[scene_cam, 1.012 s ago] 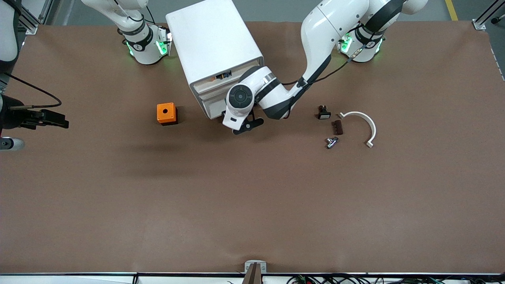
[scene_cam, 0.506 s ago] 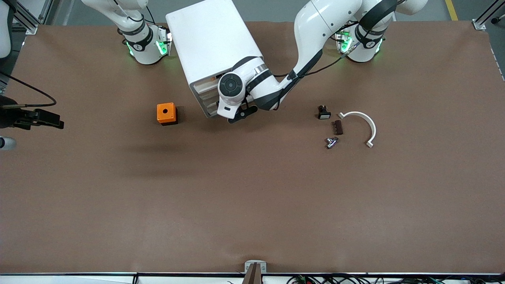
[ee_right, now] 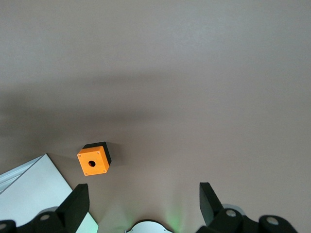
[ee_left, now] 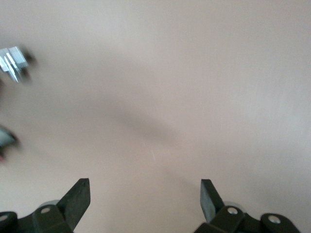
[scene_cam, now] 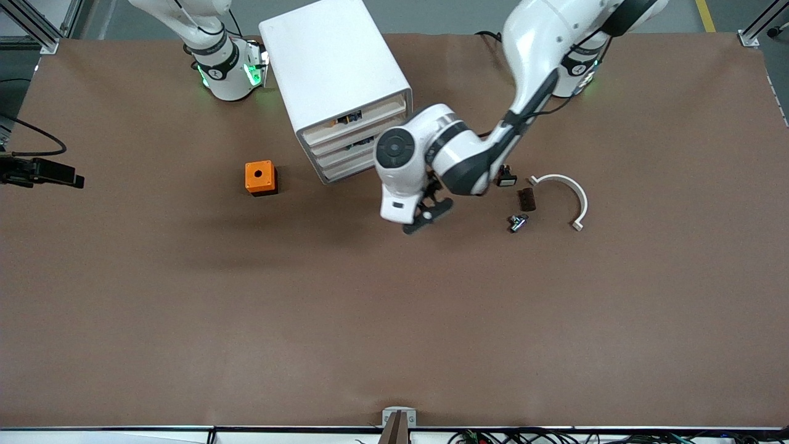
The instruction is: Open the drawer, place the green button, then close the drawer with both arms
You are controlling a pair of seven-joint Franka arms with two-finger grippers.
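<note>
The white cabinet (scene_cam: 336, 61) stands between the arm bases, and all four of its drawers (scene_cam: 357, 137) look pushed in. A small blue and orange thing (scene_cam: 349, 116) shows in the top drawer's gap. I see no green-capped button. My left gripper (scene_cam: 428, 217) is open and empty over bare table, just off the cabinet's front; the left wrist view (ee_left: 146, 187) shows only tabletop between its fingers. My right gripper (scene_cam: 73, 180) hangs at the table edge at the right arm's end, open and empty in its wrist view (ee_right: 144, 189).
An orange cube with a round hole (scene_cam: 261, 177) sits beside the cabinet toward the right arm's end (ee_right: 94, 160). Toward the left arm's end lie a black button with a white cap (scene_cam: 506, 177), a brown piece (scene_cam: 526, 198), a silver part (scene_cam: 518, 222) and a white arc (scene_cam: 570, 192).
My left gripper pressed in against the cabinet's drawer fronts, then pulled away toward the front camera and the left arm's end. My right gripper drifted farther off the table edge.
</note>
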